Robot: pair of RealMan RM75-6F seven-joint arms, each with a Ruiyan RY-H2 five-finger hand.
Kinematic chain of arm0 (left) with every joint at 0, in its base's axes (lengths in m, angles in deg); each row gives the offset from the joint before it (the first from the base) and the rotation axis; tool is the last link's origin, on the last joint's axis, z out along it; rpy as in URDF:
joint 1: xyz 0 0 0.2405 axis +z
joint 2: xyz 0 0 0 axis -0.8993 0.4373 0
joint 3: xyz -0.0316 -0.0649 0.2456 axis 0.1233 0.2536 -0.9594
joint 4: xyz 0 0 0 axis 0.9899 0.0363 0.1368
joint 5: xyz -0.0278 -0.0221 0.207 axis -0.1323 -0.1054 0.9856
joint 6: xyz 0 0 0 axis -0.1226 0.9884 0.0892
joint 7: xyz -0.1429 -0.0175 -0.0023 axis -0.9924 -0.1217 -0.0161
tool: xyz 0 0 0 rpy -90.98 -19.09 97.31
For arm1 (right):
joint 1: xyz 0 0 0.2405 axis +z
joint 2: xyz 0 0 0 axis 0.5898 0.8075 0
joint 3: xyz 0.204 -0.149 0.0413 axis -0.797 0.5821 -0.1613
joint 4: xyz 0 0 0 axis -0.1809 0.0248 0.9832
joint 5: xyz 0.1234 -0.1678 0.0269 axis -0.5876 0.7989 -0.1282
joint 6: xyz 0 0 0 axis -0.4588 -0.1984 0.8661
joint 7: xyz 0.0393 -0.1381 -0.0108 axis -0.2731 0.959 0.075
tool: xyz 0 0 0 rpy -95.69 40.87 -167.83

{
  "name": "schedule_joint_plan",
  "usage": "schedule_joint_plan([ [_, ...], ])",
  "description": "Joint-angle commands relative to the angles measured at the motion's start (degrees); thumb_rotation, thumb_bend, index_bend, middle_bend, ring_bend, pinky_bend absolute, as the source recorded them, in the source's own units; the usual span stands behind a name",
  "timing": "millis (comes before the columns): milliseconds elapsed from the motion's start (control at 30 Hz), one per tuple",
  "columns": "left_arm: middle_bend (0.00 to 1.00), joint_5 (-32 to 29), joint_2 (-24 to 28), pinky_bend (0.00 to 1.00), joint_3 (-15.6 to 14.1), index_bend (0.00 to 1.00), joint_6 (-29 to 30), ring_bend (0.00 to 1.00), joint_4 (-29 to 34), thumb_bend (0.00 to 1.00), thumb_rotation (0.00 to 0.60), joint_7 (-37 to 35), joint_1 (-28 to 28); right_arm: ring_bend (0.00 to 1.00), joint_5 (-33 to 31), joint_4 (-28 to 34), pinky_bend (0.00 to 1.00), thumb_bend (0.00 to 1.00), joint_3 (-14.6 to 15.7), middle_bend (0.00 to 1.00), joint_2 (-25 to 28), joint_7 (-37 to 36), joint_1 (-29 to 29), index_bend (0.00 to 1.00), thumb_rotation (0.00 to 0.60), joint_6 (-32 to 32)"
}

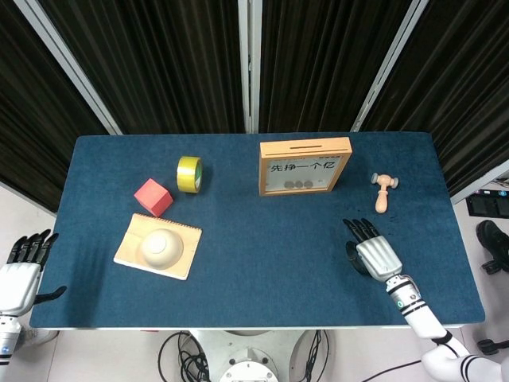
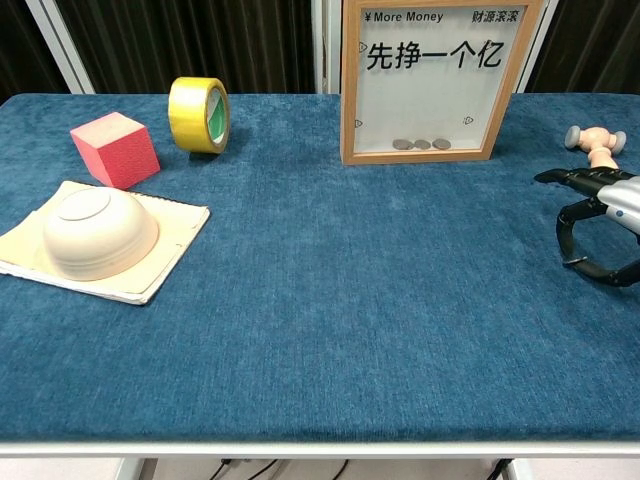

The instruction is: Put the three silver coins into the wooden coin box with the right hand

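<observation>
The wooden coin box stands upright at the back middle of the table, with a slot in its top edge. Behind its clear front, three silver coins lie in a row at the bottom. My right hand hovers low over the right side of the table, well in front of the box. In the chest view the right hand pinches a small silver coin between thumb and a curled finger, and only the coin's edge shows. My left hand hangs off the table's near left corner, fingers apart and holding nothing.
A small wooden mallet lies just beyond the right hand. A yellow tape roll and a red cube sit at the back left. An upturned cream bowl rests on a tan pad.
</observation>
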Motion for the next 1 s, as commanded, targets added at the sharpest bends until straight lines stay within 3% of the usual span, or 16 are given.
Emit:
schedule_joint_plan([
  [33, 0.00, 0.0, 0.1, 0.00, 0.0, 0.02, 0.0, 0.00, 0.1, 0.00, 0.600, 0.1, -0.1, 0.00, 0.0, -0.1, 0.00, 0.35, 0.0, 0.04, 0.0, 0.1, 0.0, 0.57, 0.600, 0.1],
  [367, 0.00, 0.1, 0.2, 0.00, 0.0, 0.02, -0.1, 0.00, 0.5, 0.00, 0.600, 0.1, -0.1, 0.00, 0.5, 0.0, 0.00, 0.46, -0.1, 0.05, 0.4, -0.7, 0.3, 0.65, 0.600, -0.6],
  [533, 0.00, 0.2, 0.4, 0.00, 0.0, 0.02, 0.3, 0.00, 0.9, 0.00, 0.600, 0.3, 0.0, 0.00, 0.6, 4.1, 0.00, 0.47, -1.3, 0.05, 2.9, -1.9, 0.7, 0.68, 0.600, -2.2],
  [800, 0.00, 0.8, 0.9, 0.00, 0.1, 0.02, 1.4, 0.00, 2.0, 0.00, 0.600, 1.0, 0.1, 0.00, -0.8, 23.0, 0.00, 0.47, -9.5, 0.06, 15.1, -1.1, 3.7, 0.70, 0.600, -6.4],
  [1000, 0.00, 1.6, 0.8, 0.00, 0.0, 0.02, 2.4, 0.00, 2.3, 0.00, 0.600, 1.2, 0.3, 0.00, -10.2, 35.3, 0.00, 0.48, -19.2, 0.06, 23.1, 0.1, 9.3, 0.72, 0.600, -0.1],
])
